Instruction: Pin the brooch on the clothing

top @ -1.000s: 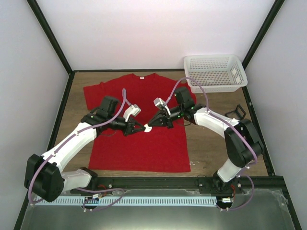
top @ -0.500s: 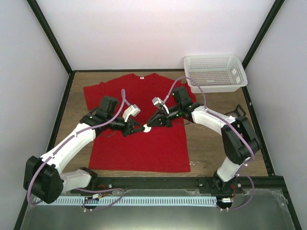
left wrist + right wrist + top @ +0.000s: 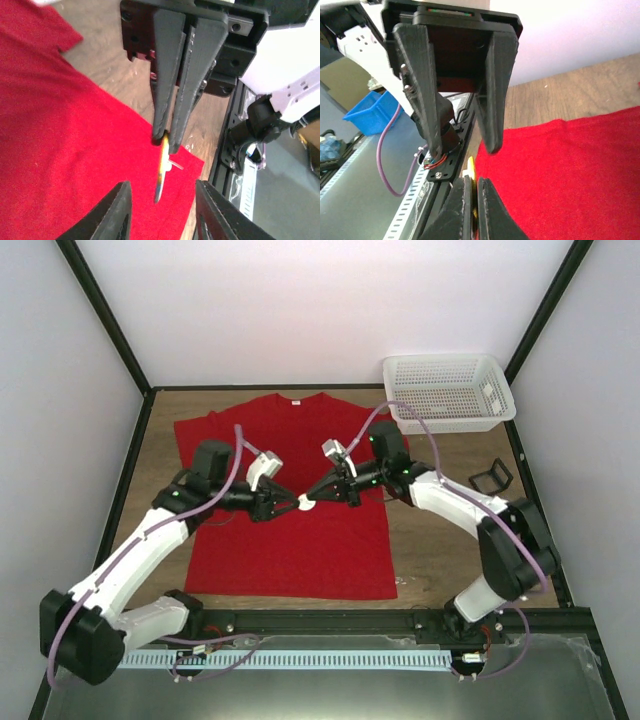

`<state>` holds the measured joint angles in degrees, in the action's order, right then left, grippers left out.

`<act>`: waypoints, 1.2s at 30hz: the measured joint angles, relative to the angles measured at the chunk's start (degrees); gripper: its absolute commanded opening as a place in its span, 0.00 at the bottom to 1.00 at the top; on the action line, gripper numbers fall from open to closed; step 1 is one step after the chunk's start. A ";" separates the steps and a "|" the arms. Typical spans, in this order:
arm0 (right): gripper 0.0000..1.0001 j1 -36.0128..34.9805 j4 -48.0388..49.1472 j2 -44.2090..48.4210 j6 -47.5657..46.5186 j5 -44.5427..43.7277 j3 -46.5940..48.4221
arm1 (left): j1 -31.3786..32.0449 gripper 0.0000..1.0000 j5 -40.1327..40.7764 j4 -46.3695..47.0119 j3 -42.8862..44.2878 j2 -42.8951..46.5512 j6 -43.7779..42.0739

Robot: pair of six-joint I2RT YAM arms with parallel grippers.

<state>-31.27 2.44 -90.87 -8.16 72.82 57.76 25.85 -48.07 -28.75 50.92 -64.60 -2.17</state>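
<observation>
The red T-shirt, the clothing, lies flat on the wooden table. Above its middle the two grippers meet tip to tip. My right gripper is shut on the brooch, a small pale disc. In the left wrist view the brooch shows edge-on with its pin sticking out sideways. It is pinched at its top by the right fingers. My left gripper stands open on either side of it, not touching. In the right wrist view the brooch's yellow edge pokes out of the shut right gripper.
A white mesh basket stands at the back right corner. A black wire stand sits on the table right of the shirt. A black rail runs along the near edge. A blue bin lies beyond the rail.
My left gripper has opened and let go of the brooch, and its arm has drawn slightly left. The right gripper stays shut on the brooch at about the same spot.
</observation>
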 measured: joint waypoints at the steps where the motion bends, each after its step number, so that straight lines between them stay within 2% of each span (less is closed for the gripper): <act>1: 0.01 0.00 1.75 1.62 1.70 -0.81 -1.16 | -0.46 0.48 -0.04 1.20 -0.46 1.49 1.05; 4: 0.01 0.04 8.63 7.26 8.09 -4.37 -4.68 | -3.15 0.56 -0.15 8.20 -3.89 7.61 7.72; 9: 0.01 0.07 19.30 13.57 19.41 -9.07 -8.35 | -5.20 0.59 1.97 27.10 -14.38 17.14 25.73; 12: 0.01 0.07 26.10 15.47 27.52 -10.60 -10.16 | -3.67 0.59 3.13 41.16 -21.31 18.82 37.03; 16: 0.01 0.00 33.57 15.43 36.96 -11.39 -11.15 | 1.73 0.57 5.55 50.69 -22.84 16.90 44.28; 18: 0.01 0.00 35.63 15.23 39.98 -11.45 -11.15 | 3.17 0.50 6.38 53.42 -22.67 16.48 45.62; 22: 0.01 -0.11 38.32 14.93 43.98 -11.74 -11.15 | 3.98 0.42 7.21 56.41 -20.90 14.73 46.64; 36: 0.01 -0.44 40.50 14.53 47.52 -12.52 -11.15 | 5.31 0.18 8.46 54.36 -17.22 11.54 43.21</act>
<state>-31.70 42.94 -76.34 39.35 60.29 46.61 31.16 -39.62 25.61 33.69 -53.06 41.04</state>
